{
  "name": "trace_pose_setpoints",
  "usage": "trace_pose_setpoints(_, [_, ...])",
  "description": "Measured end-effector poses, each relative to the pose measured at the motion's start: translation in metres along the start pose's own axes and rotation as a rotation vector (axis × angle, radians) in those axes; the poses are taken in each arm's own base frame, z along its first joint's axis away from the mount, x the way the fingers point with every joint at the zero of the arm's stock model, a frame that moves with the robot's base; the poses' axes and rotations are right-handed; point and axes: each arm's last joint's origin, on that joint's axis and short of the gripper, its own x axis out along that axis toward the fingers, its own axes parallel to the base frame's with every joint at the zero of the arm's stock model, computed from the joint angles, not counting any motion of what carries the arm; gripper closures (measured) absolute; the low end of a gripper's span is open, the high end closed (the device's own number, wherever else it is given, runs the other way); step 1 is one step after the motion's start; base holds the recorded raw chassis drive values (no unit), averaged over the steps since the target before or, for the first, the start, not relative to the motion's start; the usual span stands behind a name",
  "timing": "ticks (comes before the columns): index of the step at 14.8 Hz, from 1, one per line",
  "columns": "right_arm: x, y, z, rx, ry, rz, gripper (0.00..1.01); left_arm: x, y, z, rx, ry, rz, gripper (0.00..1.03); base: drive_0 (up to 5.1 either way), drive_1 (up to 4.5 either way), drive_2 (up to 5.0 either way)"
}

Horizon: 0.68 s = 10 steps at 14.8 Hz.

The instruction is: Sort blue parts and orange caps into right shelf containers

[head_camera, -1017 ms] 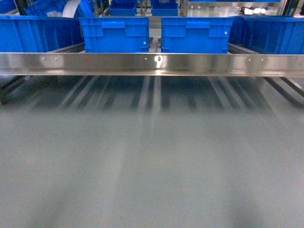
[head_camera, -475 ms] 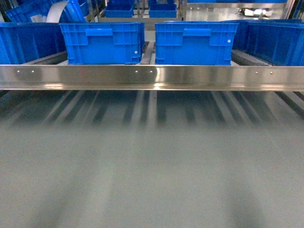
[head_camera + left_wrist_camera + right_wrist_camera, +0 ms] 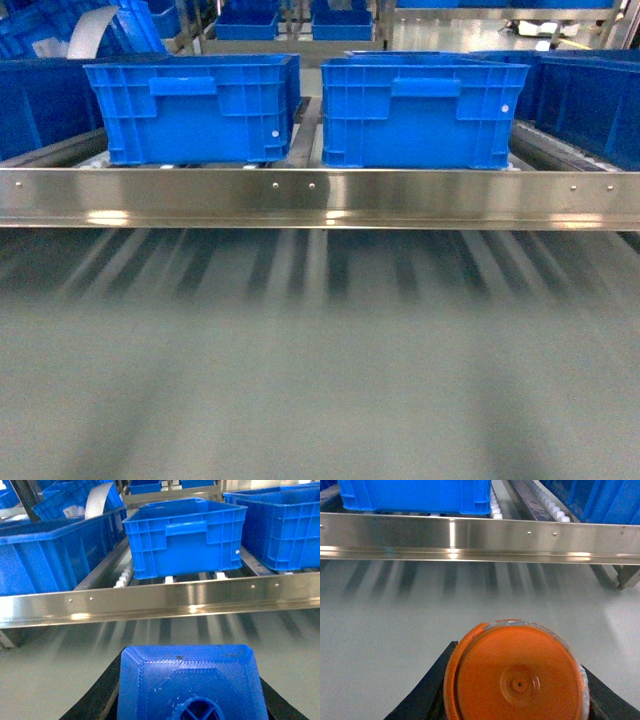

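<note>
Clearly, both loads are already carried, and the step in hand is judged to be the approach to the shelf ahead of dropping them off.

On the left, a blue part (image 3: 192, 685) is clamped between the dark fingers (image 3: 107, 690) of the left gripper (image 3: 192, 700), near the camera and short of the steel rail (image 3: 150, 600); the left crate (image 3: 192, 108) stands just beyond that rail on the rollers. On the right, an orange cap (image 3: 517, 672) is gripped in the right gripper (image 3: 517, 695), seen top-on, with the right crate (image 3: 420, 110) beyond the same rail. Neither arm is seen in the head view, so both are judged to be held low and close to the base.

For the step to be done well, each piece should be lifted above the rail and then above the crate's thick rim before it is carried forward, since a low path would likely be stopped by the steel edge. Release is best made over the middle of the open top, with the jaws parted only once the piece is clear of the walls. The two kinds should be kept to separate crates.
</note>
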Motion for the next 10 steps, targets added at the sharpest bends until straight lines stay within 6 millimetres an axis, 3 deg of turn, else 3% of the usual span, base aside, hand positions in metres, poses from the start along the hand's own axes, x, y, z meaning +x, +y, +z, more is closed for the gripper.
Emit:
trace_pose_setpoints(8, [-0.0001, 0.0000, 0.0001, 0.000, 0.000, 0.000, 0.56, 0.0000, 0.0003, -0.0004, 0.000, 0.003, 0.003, 0.58, 3.4, 0.65, -5.1])
trace_pose_setpoints(10, [-0.0001, 0.0000, 0.0003, 0.000, -0.001, 0.000, 0.56, 0.0000, 0.0001, -0.0004, 0.000, 0.004, 0.000, 0.58, 0.1, 4.41, -4.3])
